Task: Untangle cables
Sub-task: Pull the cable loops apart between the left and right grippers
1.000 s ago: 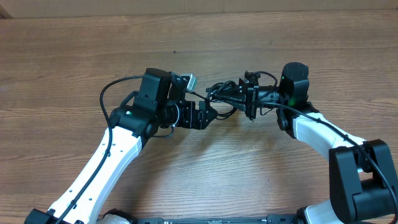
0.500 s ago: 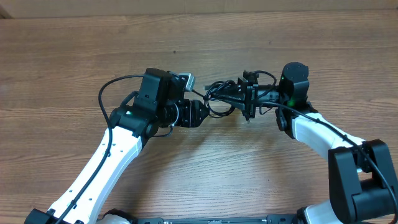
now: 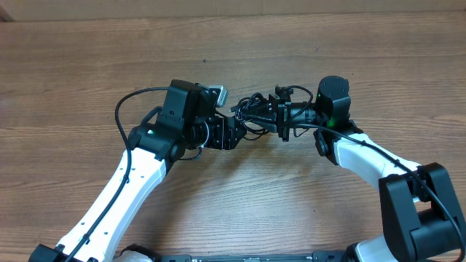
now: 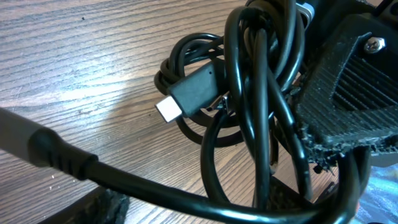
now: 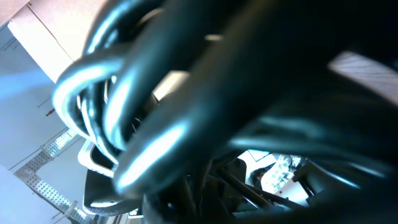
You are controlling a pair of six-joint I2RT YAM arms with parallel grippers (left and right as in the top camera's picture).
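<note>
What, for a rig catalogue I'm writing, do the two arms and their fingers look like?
Both the left arm and the right arm have glossy white links with black joint housings, each with a small green light near the wrist. A thin black cable runs along each arm. The fingers are black with a ribbed, printed-looking surface.

Bare brown wood-grain counter (image 3: 73,58)

Black cables (image 3: 253,113) bunch between the left gripper (image 3: 239,132) and right gripper (image 3: 269,116), their lowest loop well above the wood; contact unclear.
</note>
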